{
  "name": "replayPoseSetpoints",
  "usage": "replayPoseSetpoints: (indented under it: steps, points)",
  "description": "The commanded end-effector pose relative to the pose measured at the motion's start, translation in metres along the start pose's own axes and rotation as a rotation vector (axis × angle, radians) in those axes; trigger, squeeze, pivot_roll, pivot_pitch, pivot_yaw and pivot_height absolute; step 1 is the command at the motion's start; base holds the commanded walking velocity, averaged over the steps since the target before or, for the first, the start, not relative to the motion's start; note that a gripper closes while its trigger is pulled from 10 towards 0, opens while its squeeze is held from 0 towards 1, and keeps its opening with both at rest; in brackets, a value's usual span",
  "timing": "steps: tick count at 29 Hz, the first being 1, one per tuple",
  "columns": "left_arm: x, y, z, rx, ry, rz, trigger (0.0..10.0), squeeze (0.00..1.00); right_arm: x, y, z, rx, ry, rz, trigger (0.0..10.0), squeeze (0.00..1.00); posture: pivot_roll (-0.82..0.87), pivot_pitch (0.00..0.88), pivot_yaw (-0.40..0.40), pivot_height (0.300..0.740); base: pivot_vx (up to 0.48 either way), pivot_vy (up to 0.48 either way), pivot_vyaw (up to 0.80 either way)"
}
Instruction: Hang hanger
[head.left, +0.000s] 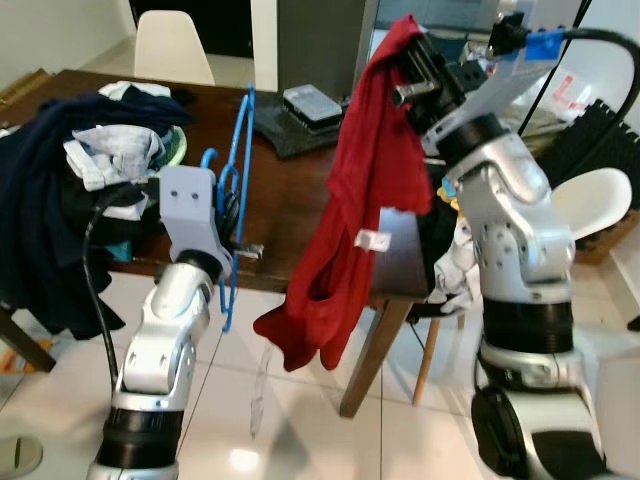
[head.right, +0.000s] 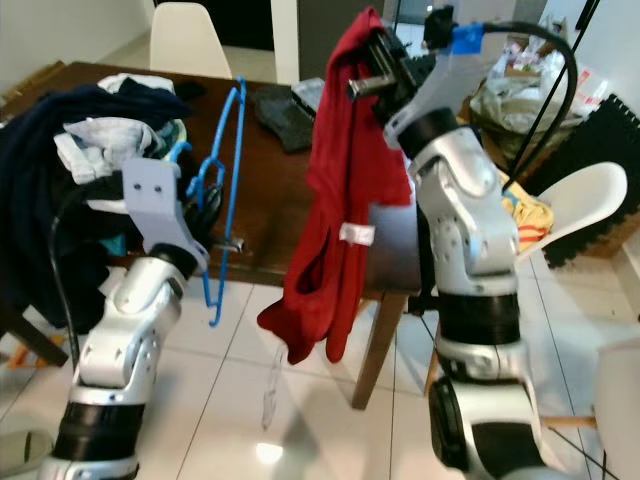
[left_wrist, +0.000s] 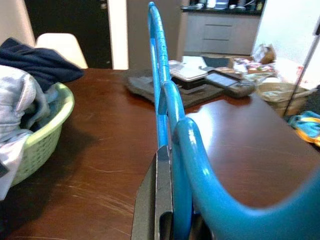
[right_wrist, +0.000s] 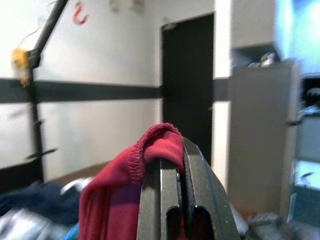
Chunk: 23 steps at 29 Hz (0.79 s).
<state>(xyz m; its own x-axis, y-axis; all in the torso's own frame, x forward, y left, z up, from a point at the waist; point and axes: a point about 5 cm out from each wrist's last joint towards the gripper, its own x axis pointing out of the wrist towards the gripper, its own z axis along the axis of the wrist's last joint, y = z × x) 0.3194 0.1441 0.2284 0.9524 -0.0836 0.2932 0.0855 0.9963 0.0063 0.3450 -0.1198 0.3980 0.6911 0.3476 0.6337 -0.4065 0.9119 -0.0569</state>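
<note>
The left claw (head.left: 238, 215) is pinched on the blue hanger (head.left: 238, 170), holding it upright over the near edge of the brown surface (head.left: 290, 190), hook end up near the claw and the frame reaching down below the edge, so it likely stands ready to go into a garment. The right claw (head.left: 405, 60) is raised high on the right and pressed together on a fold of the red shirt (head.left: 365, 190), which hangs free from that grip down past the surface's edge toward the floor; lifting it this way lets the cloth drape open for the hanger. Hanger and shirt are near each other but apart. On the far left, a pale green basket (left_wrist: 47, 132) holds a heap of dark and light clothes (head.left: 85, 150), some spilling over its side.
</note>
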Motion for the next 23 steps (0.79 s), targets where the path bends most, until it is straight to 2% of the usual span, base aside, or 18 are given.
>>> replayPoseSetpoints:
  steps: [1,10,14,17,23]
  points:
    - [-0.002,-0.005,-0.002,-0.016,0.010,-0.026,10.0,0.00,0.003,-0.012,0.012,-0.025,-0.059,-0.048,10.0,0.00,0.06,0.134,-0.037,0.740,0.356,0.000,0.00]
    - [-0.004,-0.015,-0.003,-0.018,0.015,-0.071,10.0,0.00,0.021,-0.015,0.023,-0.032,-0.093,-0.074,10.0,0.00,0.07,0.132,-0.045,0.740,0.358,0.000,0.00]
    - [-0.005,-0.018,-0.004,-0.018,0.015,-0.097,10.0,0.00,0.027,-0.022,0.031,-0.043,-0.119,-0.123,10.0,0.00,0.07,0.132,-0.045,0.740,0.359,0.000,0.00]
    - [-0.005,-0.021,-0.004,-0.009,0.009,-0.118,10.0,0.00,0.031,-0.031,0.042,-0.005,-0.161,-0.159,10.0,0.00,0.07,0.129,-0.046,0.740,0.358,0.000,0.00]
    - [-0.005,-0.024,-0.005,-0.010,0.011,-0.131,10.0,0.00,0.035,-0.033,0.054,0.025,-0.212,-0.164,10.0,0.00,0.06,0.123,-0.048,0.740,0.358,0.000,0.00]
